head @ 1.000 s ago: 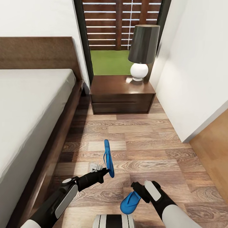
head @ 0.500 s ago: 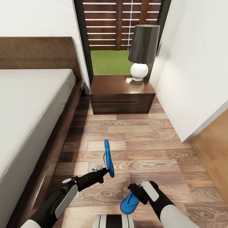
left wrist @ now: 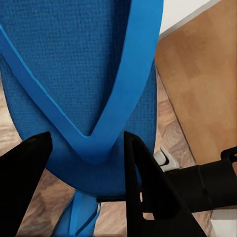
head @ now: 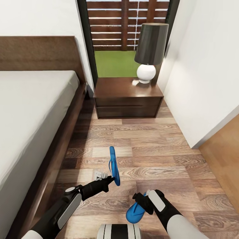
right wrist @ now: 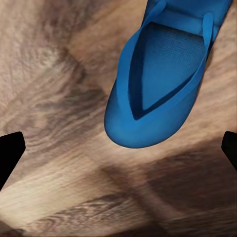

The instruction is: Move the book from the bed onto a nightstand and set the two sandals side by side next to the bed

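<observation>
Holding one sandal (head: 114, 165) on edge between closed jaws, the left gripper (head: 110, 181) carries it beside the bed (head: 30, 109), while the right gripper (head: 139, 201), jaws wide, hovers above the second sandal (head: 135, 212) lying flat on the floor (head: 159, 149), seemingly for pairing.

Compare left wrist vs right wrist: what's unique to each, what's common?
Left wrist: the left gripper shut on a blue sandal, held on edge off the floor, with part of the other arm and a strip of white wall at the frame's edge. Right wrist: the other sandal lying flat, strap up, on the planks, with the right gripper open wide and apart from it. Both: a blue sandal, wood floor and black fingertips.
</observation>
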Motion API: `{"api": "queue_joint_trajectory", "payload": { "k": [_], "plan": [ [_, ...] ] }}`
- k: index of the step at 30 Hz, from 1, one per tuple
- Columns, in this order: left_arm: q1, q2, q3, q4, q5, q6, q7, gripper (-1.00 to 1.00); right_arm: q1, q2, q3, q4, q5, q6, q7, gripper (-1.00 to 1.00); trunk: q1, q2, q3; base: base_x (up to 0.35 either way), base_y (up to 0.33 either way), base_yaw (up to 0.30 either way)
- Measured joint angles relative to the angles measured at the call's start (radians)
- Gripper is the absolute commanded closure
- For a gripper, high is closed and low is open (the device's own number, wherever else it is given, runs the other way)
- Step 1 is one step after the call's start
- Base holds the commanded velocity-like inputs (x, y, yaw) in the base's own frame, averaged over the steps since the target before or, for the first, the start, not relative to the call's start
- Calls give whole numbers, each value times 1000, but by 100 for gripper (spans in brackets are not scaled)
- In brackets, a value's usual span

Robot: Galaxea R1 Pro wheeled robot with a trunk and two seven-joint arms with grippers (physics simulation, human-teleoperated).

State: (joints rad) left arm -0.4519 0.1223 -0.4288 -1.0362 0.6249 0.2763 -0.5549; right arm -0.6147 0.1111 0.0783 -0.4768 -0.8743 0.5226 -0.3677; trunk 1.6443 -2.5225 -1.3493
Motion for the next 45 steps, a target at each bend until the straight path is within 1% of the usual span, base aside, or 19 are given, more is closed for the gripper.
{"api": "queue_joint_trajectory", "payload": {
  "k": [5, 6, 18, 37, 45],
  "plan": [
    [0, 0, 0, 0, -2, 0, -1, 100, 0, 0, 0, -1, 1, -1, 0, -100, 2, -1, -19, 0, 0, 0],
    [0, 0, 0, 0, 2, 1, 0, 100, 0, 0, 0, -2, 1, -1, 1, -100, 2, -1, -19, 0, 0, 0],
    [0, 1, 1, 0, 0, 0, -1, 100, 1, 0, 6, -4, 1, -2, 1, -100, 2, -1, -19, 0, 0, 0],
    [0, 1, 0, 0, -1, 0, -1, 100, 0, 0, 7, -5, 1, -2, 1, -100, 11, -6, -93, 0, 0, 0],
    [0, 1, 0, 0, 1, 0, -2, 100, 0, 0, 7, -4, 1, -2, 1, -100, 11, -6, -93, 0, 0, 0]
  ]
}}
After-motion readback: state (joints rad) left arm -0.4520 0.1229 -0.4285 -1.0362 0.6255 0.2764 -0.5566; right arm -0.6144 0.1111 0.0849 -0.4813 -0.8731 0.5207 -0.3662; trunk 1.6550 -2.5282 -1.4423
